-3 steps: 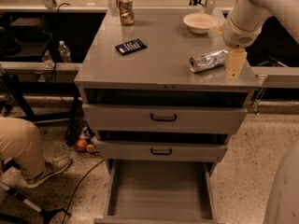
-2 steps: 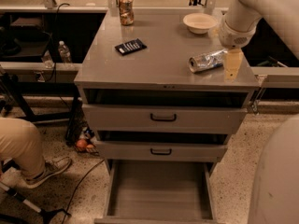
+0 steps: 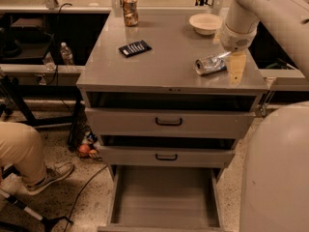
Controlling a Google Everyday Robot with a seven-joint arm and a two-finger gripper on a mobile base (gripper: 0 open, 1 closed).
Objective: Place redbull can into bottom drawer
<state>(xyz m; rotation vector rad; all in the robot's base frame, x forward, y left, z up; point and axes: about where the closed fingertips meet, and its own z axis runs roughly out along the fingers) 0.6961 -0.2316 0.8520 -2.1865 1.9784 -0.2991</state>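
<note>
The redbull can [image 3: 210, 64], slim and silvery, lies on its side near the right front of the grey cabinet top [image 3: 164, 62]. My gripper [image 3: 231, 62] hangs from the white arm at the upper right and sits right at the can's right end, low over the top. The bottom drawer [image 3: 164, 197] is pulled out at the foot of the cabinet, and its flat grey floor is bare.
A bronze can [image 3: 129, 9] stands at the back of the top, a white bowl [image 3: 205, 23] at the back right, a black flat device [image 3: 135, 48] mid-left. Two upper drawers [image 3: 169, 122] are partly open. A person's leg [image 3: 24, 153] is at left, my white body [image 3: 277, 178] at right.
My gripper and the arm have shifted slightly left and lower, toward the can's right end. The can appears not to have moved.
</note>
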